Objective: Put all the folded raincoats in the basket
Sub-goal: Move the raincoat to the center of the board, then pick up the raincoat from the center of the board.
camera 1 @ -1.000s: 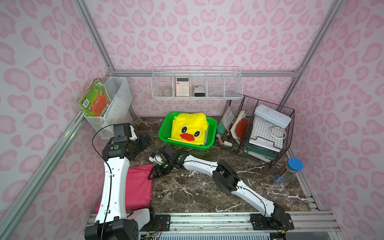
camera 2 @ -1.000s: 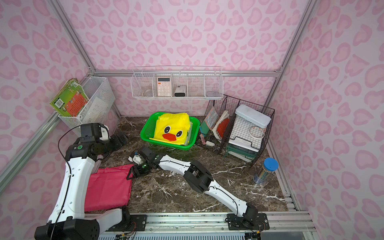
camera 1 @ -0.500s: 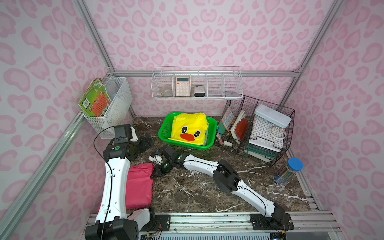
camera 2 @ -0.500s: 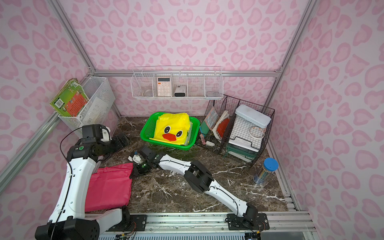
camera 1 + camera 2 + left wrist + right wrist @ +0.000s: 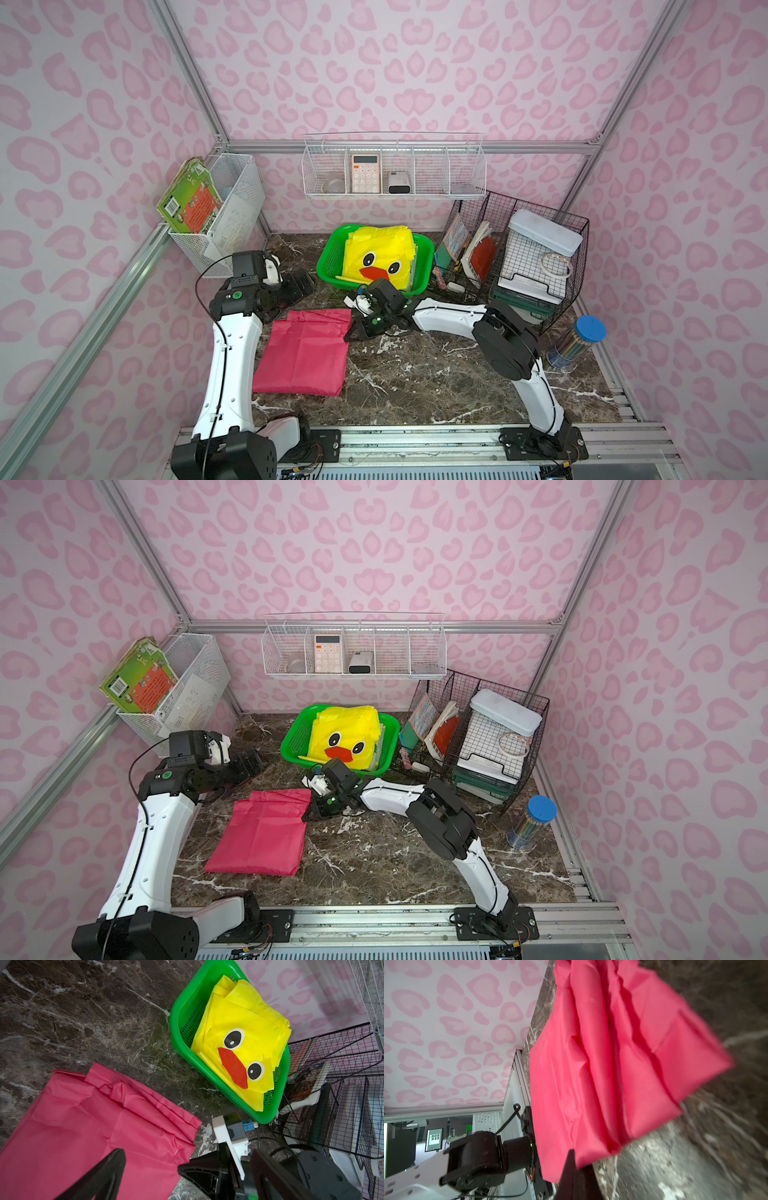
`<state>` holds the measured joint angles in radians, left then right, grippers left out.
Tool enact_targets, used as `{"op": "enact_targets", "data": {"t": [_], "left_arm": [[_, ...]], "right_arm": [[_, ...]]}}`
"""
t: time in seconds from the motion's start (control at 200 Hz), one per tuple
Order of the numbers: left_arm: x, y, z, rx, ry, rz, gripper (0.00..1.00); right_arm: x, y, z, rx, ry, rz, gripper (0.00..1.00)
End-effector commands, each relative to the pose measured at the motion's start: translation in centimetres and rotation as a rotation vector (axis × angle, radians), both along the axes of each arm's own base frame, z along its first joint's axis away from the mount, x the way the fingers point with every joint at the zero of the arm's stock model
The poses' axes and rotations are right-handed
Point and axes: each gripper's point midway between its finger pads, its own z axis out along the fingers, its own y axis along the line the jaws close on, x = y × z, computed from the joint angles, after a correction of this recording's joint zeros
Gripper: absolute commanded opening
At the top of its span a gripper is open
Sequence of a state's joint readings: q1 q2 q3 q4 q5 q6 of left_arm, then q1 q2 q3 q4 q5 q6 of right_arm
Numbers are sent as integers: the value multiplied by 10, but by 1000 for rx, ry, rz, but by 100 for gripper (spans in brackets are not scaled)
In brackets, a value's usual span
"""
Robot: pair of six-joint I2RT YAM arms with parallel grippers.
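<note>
One yellow raincoat (image 5: 378, 253) already in basket (image 5: 331, 259); pink raincoat (image 5: 303, 353) on bench (image 5: 419, 376) beside basket, corner pinched in right jaws, left jaws wide, empty; lift and drop remaining.

You work on a polished, dark marble-look counter (image 5: 415, 374) veined in white. Your red raincoat (image 5: 303, 357) looks like thin matt cloth, creased along its folds. The basket (image 5: 328, 259) is glossy green plastic with perforated sides. The yellow raincoat (image 5: 380, 249) looks smooth and faintly shiny. The rack (image 5: 540, 210) is black metal wire.
</note>
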<state>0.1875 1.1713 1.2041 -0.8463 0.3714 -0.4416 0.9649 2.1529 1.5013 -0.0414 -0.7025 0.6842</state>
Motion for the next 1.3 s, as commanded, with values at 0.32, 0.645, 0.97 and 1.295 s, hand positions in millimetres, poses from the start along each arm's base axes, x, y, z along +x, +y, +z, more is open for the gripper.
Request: {"op": "enact_targets", "data": {"t": [0.32, 0.645, 0.97, 1.295], "left_arm": [[-23, -59, -49, -59, 148, -227, 99], [-35, -84, -84, -76, 254, -326, 99], [-39, -84, -136, -65, 400, -334, 99], [-46, -85, -169, -82, 486, -331, 99]], "right_arm": [[3, -133, -34, -152, -9, -138, 0], [24, -231, -46, -307, -44, -285, 0], [23, -240, -31, -280, -30, -330, 66], [7, -225, -31, -221, 31, -331, 70]]}}
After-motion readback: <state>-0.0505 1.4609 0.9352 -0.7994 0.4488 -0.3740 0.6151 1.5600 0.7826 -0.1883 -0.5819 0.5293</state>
